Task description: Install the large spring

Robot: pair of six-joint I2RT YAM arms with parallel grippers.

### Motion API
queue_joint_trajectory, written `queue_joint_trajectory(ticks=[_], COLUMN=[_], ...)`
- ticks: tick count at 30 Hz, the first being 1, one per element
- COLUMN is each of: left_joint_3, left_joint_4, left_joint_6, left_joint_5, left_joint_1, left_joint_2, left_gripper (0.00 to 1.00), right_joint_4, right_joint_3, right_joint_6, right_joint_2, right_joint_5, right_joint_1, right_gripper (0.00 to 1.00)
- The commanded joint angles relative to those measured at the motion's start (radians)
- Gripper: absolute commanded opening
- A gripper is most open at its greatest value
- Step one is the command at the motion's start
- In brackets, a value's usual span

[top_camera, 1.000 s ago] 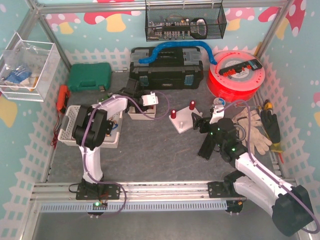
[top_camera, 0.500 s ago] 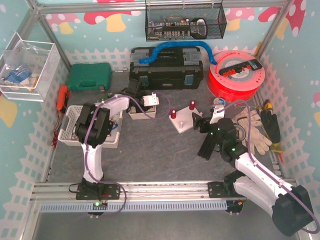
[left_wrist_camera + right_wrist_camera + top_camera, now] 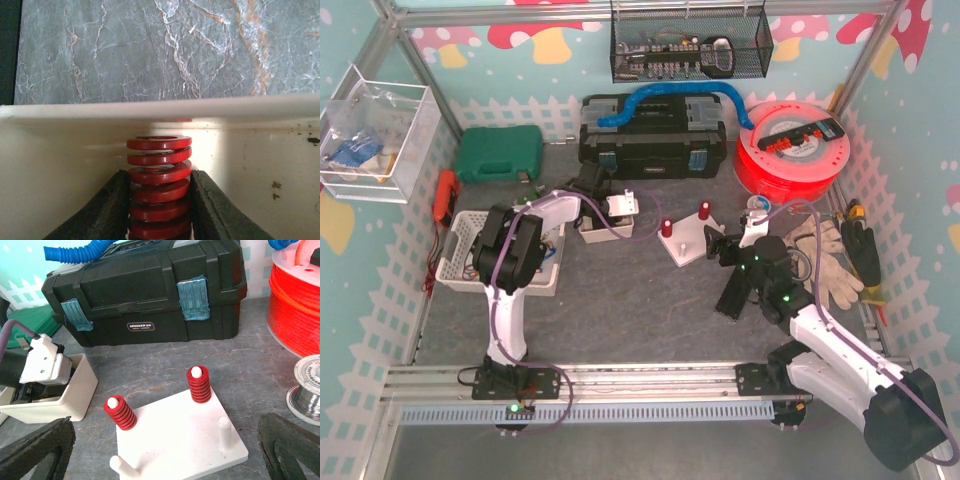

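Pinching the large spring (image 3: 159, 150) across its coils, the left hand (image 3: 160, 176) is holding it inside the cream bin (image 3: 60, 165). Both black fingers (image 3: 112, 210) are pressing on opposite flanks, and the top few turns are showing past their tips. The spring is looking stiff and rather heavy for its size. Its thick, flat-wound red coils are likely coated steel and smooth enough to be slipping under a light squeeze. Gripping across the body, as here, is seeming sound, since it is leaving the open bore free for a bare peg (image 3: 225, 427) on the white peg board (image 3: 170, 425). The right hand (image 3: 165, 440) is hanging wide open above that board, holding nothing, over the counter (image 3: 165, 365).
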Motion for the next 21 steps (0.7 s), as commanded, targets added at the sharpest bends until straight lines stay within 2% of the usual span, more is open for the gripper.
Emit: queue_joint_trajectory(ticks=[1,3,7,13,21], left_joint_3=[-0.007,-0.013,-0.019,-0.010,-0.052], left_joint_4=[-0.057,-0.054,-0.040,0.004,0.081], left_joint_6=[0.008,0.010,0.010,0.013,-0.007], left_joint_5=[-0.013,-0.018,-0.004,0.012,0.023], left_joint_1=[-0.009,-0.012,-0.007,0.002,0.003], left_joint_2=[0.070,0.074,0.036,-0.052,-0.167], left_gripper=[0.33,0.28,0.14,0.01,0.00], right_joint_4=[0.012,0.009,0.010,0.009,0.002], right_joint_3=[-0.007,-0.006,-0.007,-0.005,-0.005], right_joint_6=[-0.001,-0.002,-0.001,-0.001,-0.007], right_joint_2=[-0.002,-0.004,-0.008,-0.012,-0.032], right_joint_5=[0.026,0.030,0.029,0.028,0.042], right_joint_1=[0.005,0.005,0.005,0.005,0.005], right_gripper=[0.99,0.99,0.99,0.99,0.99])
